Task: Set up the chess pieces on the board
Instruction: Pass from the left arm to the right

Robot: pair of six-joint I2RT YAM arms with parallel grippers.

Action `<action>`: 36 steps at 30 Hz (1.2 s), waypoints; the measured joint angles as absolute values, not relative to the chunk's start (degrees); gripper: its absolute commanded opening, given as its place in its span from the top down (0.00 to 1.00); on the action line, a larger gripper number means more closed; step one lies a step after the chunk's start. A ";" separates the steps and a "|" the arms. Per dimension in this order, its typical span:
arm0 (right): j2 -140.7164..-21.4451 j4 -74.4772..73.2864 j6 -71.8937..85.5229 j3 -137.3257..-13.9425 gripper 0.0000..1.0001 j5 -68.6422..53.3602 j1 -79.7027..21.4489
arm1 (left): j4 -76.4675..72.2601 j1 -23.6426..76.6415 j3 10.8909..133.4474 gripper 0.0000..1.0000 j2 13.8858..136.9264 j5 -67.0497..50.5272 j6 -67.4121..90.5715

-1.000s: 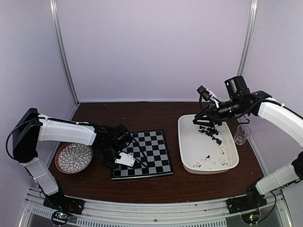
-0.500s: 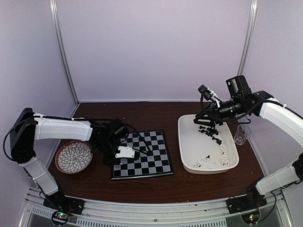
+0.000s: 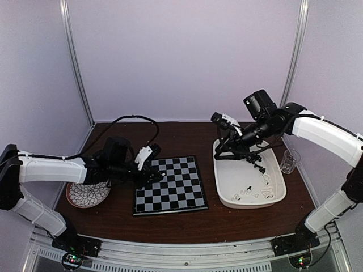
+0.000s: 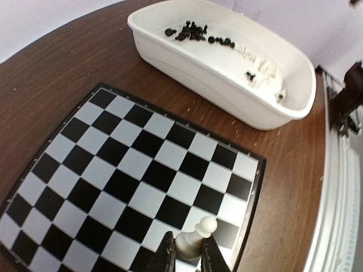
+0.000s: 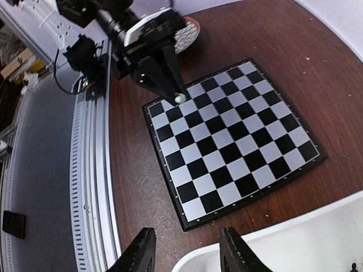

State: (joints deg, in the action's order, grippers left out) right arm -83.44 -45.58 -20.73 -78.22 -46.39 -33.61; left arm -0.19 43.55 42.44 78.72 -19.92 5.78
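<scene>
The board (image 3: 176,184) lies flat on the brown table with no pieces standing on it. My left gripper (image 4: 188,242) is shut on a white pawn (image 4: 198,233), holding it tilted just above a corner of the board (image 4: 130,164). From the right wrist view the pawn (image 5: 180,98) shows at the left gripper's tip over the board's (image 5: 232,136) far corner. The other chess pieces lie in the white tray (image 3: 227,187): black ones (image 3: 253,159) at its far end, white ones (image 3: 249,194) nearer. My right gripper (image 3: 227,152) hangs open and empty over the tray's left far rim.
A round patterned plate (image 3: 85,194) sits left of the board, under my left arm. A small clear cup (image 3: 290,160) stands right of the tray. The table's metal rail (image 5: 91,170) runs along the near edge. Purple walls close in the back and sides.
My left arm has risen and brought its gripper with the pawn to the board's left edge. My right gripper has swung left, from over the black pieces to the tray's left rim.
</scene>
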 measured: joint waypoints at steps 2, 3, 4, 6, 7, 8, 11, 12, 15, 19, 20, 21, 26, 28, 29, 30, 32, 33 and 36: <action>-85.84 -46.98 -22.06 -79.85 0.58 -45.25 -36.88 | -8.71 43.55 40.23 0.97 81.01 -22.48 12.62; -87.11 -47.57 -22.57 -80.75 0.57 -44.69 -38.35 | -13.10 43.55 39.55 0.97 82.26 -23.66 15.70; -88.95 -48.53 -23.00 -82.26 0.57 -43.75 -40.32 | -17.69 43.55 39.03 0.97 83.57 -24.82 19.14; -91.85 -49.60 -23.66 -84.40 0.57 -42.74 -43.24 | -23.44 43.59 38.63 0.96 84.86 -26.11 23.09; -93.56 -50.22 -23.83 -85.76 0.57 -42.26 -44.66 | -26.09 43.75 38.57 0.97 85.21 -26.70 24.97; -94.83 -50.57 -23.88 -86.76 0.57 -42.04 -45.50 | -27.94 43.92 38.52 0.97 85.30 -27.03 26.22; -99.20 -52.47 -23.64 -91.13 0.57 -41.95 -47.62 | -31.99 44.45 38.50 0.96 85.30 -27.75 28.34; -100.82 -53.34 -23.53 -93.14 0.58 -41.91 -47.75 | -32.77 44.71 38.48 0.96 85.27 -27.94 28.73; -104.22 -54.41 -22.57 -97.69 0.58 -41.98 -47.70 | -33.34 45.65 38.50 0.96 85.27 -28.27 29.08; -105.89 -54.81 -20.71 -100.36 0.60 -42.87 -47.64 | -32.77 47.18 38.52 0.96 85.27 -28.42 28.82; -106.26 -54.96 -20.34 -100.99 0.61 -43.27 -47.64 | -32.71 47.46 38.54 0.96 85.27 -28.56 28.80; -106.72 -55.13 -19.99 -101.65 0.63 -43.66 -47.64 | -32.71 47.70 38.57 0.96 85.27 -28.69 28.75; -108.07 -55.66 -18.87 -102.83 0.65 -44.66 -47.64 | -32.73 48.12 38.59 0.96 85.27 -29.12 28.71; -108.22 -55.83 -18.68 -102.83 0.66 -44.80 -47.64 | -32.71 48.14 38.59 0.96 85.27 -29.21 28.67; -108.25 -55.88 -18.61 -102.83 0.67 -44.84 -47.64 | -32.69 48.23 38.63 0.96 85.27 -29.21 28.64; -108.25 -55.90 -18.59 -102.83 0.68 -44.88 -47.64 | -32.58 48.27 38.72 0.96 85.27 -29.28 28.64; -108.25 -55.90 -18.35 -102.83 0.70 -44.97 -47.64 | -32.40 48.45 38.96 0.96 85.27 -29.43 28.62; -108.27 -55.90 -18.24 -102.83 0.71 -44.97 -47.64 | -32.36 48.53 39.09 0.96 85.27 -29.52 28.60; -108.31 -55.88 -17.76 -102.83 0.73 -45.04 -47.64 | -31.75 48.90 39.68 0.96 85.30 -29.78 28.34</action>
